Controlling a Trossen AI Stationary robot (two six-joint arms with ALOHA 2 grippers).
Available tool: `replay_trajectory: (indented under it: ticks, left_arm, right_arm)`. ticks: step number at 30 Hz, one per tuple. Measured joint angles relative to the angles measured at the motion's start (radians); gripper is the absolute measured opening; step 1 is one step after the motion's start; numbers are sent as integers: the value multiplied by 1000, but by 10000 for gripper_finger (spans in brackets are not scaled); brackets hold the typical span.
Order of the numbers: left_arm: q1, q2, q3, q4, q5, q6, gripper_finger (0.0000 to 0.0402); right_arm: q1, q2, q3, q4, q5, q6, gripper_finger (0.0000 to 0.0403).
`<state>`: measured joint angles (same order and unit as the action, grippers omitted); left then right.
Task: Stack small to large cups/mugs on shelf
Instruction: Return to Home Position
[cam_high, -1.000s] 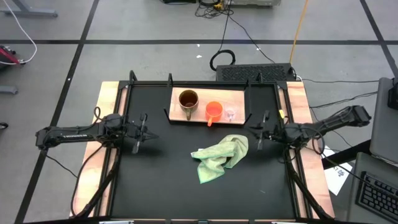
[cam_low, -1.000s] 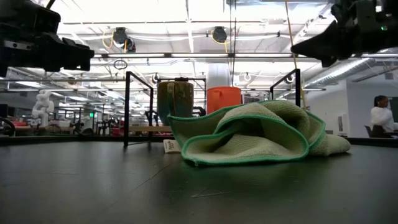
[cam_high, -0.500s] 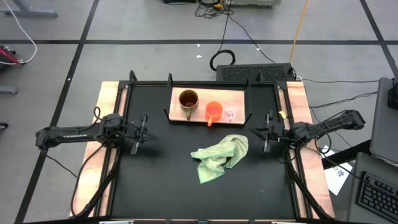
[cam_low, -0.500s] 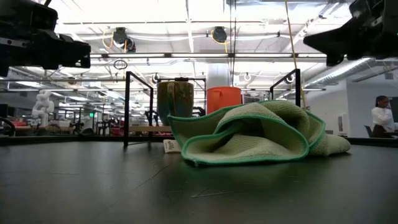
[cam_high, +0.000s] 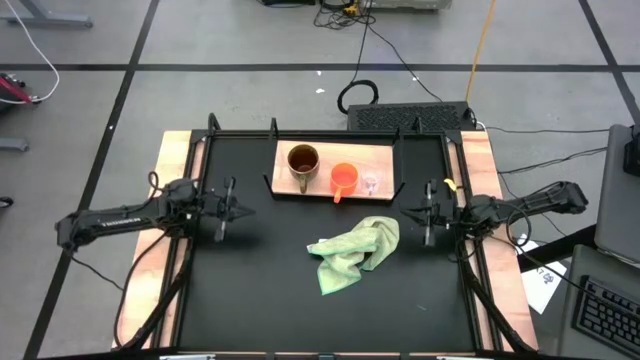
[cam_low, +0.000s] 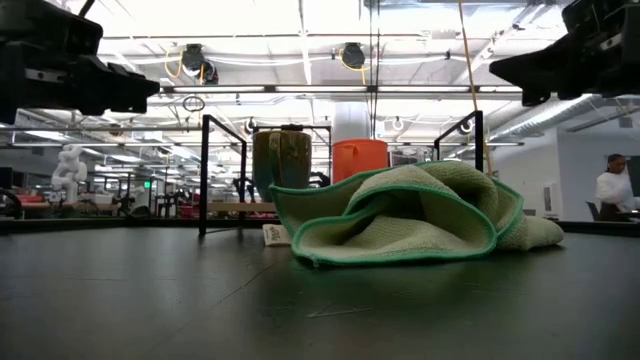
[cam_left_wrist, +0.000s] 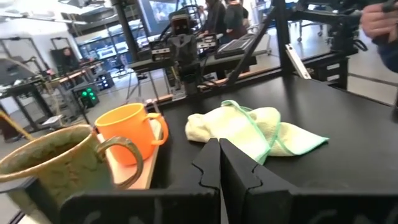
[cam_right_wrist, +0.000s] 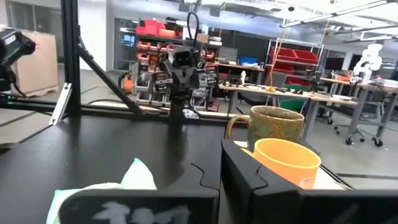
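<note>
The wooden shelf (cam_high: 335, 170) lies at the table's far middle. On it stand, from left to right, the brown mug (cam_high: 303, 162), the orange cup (cam_high: 343, 178) and the clear glass cup (cam_high: 371, 184), each on its base. My left gripper (cam_high: 240, 208) hovers shut and empty at the table's left, pointing toward the shelf and cloth; its view shows the mug (cam_left_wrist: 56, 158) and orange cup (cam_left_wrist: 127, 130). My right gripper (cam_high: 408, 213) hovers shut and empty at the right, near the shelf's right end. The cloth partly hides the glass cup in the low view.
A crumpled light green cloth (cam_high: 355, 252) lies on the black tabletop in front of the shelf, between the two grippers. Black frame posts (cam_low: 204, 175) stand at the shelf's ends. A person (cam_low: 612, 190) is in the room beyond the table's right side.
My right gripper has drawn back a little toward the table's right edge, away from the shelf. My left gripper has shifted slightly toward the far edge. The cups and the cloth have stayed still.
</note>
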<state>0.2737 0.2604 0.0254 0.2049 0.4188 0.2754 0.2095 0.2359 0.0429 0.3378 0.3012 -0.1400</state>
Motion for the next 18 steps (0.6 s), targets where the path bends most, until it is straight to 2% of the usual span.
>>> replay_trajectory:
  ticks: [9,18]
  left_arm:
    - [28,0,0,-9,0,-101,8]
    - [28,0,0,-81,0,-128,20]
  right_arm:
    - [-7,0,-1,-2,-17,-4,0]
    - [-7,0,-1,-19,-16,-29,0]
